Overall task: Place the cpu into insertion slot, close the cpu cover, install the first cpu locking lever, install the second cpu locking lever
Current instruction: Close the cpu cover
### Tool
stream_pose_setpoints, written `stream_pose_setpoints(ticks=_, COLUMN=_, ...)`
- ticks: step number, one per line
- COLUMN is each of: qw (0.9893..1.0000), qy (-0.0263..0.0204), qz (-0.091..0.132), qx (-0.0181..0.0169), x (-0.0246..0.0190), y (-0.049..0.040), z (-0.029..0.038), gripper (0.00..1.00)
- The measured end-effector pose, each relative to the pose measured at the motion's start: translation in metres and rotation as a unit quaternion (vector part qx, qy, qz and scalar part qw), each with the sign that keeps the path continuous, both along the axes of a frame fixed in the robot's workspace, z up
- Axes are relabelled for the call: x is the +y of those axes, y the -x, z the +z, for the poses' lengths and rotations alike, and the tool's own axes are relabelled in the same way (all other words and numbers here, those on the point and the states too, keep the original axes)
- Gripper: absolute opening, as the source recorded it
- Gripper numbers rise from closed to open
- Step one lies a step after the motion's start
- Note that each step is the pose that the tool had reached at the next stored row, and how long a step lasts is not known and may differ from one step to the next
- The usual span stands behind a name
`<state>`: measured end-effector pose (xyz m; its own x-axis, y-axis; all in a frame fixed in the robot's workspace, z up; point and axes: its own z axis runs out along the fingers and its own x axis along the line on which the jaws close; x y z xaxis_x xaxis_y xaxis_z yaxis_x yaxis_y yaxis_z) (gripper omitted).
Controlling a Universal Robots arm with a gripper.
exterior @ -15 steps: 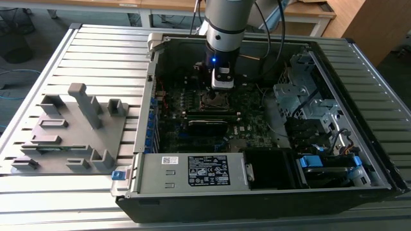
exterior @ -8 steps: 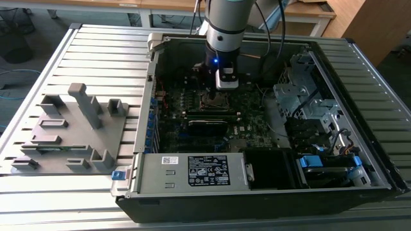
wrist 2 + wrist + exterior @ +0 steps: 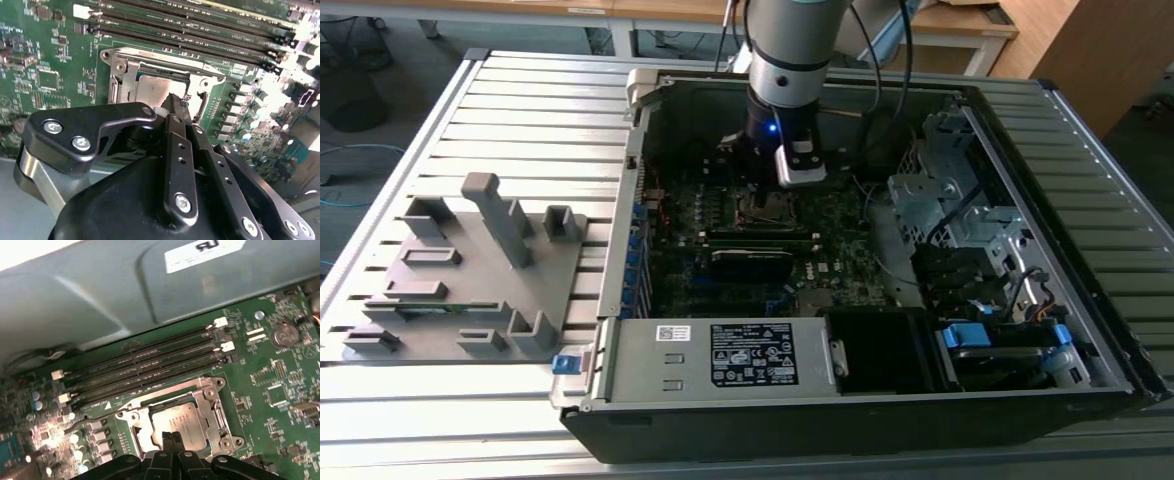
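Observation:
The cpu (image 3: 176, 423) (image 3: 150, 89) lies flat in the insertion slot (image 3: 767, 210), its pale metal face showing. The cpu cover (image 3: 207, 399) (image 3: 161, 61) lies down around it as a silvery frame with the chip in its window. My gripper (image 3: 170, 437) (image 3: 175, 102) (image 3: 771, 192) hangs just above one edge of the socket with its black fingers pressed together and nothing between them. A thin metal lever (image 3: 160, 396) runs along the cover's edge nearest the memory slots. The fingers hide the near edge of the socket in both wrist views.
Long black memory slots (image 3: 145, 365) (image 3: 200, 30) run beside the socket. The open computer case (image 3: 630, 200) has a drive cage (image 3: 947, 200) on the exterior view's right and a power supply (image 3: 720, 355) in front. A grey fixture plate (image 3: 467, 270) sits on the exterior view's left.

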<state>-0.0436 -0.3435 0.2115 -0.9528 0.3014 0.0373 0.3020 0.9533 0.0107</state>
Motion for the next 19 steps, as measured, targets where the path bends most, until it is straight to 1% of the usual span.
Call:
stream_pose_setpoints(ticks=3, qw=0.9998, qy=-0.001, qz=0.021, qx=-0.0001, x=0.0, y=0.0, z=-0.0001, gripper=0.1)
stream_pose_setpoints(ticks=7, qw=0.9988, qy=-0.0028, qz=0.049, qx=-0.0004, x=0.0001, y=0.0, z=-0.0003, gripper=0.1)
stream_pose_setpoints(ticks=11, qw=0.9971, qy=-0.0046, qz=0.076, qx=-0.0009, x=0.0, y=0.0, z=-0.0005, gripper=0.1)
stream_pose_setpoints(ticks=15, qw=0.9947, qy=-0.0064, qz=0.103, qx=-0.0014, x=0.0, y=0.0, z=-0.0006, gripper=0.1)
stream_pose_setpoints(ticks=16, qw=0.9942, qy=-0.0065, qz=0.107, qx=-0.0016, x=0.0, y=0.0, z=-0.0006, gripper=0.1)
stream_pose_setpoints(ticks=19, qw=0.9941, qy=-0.0064, qz=0.109, qx=-0.0015, x=0.0, y=0.0, z=-0.0006, gripper=0.1)
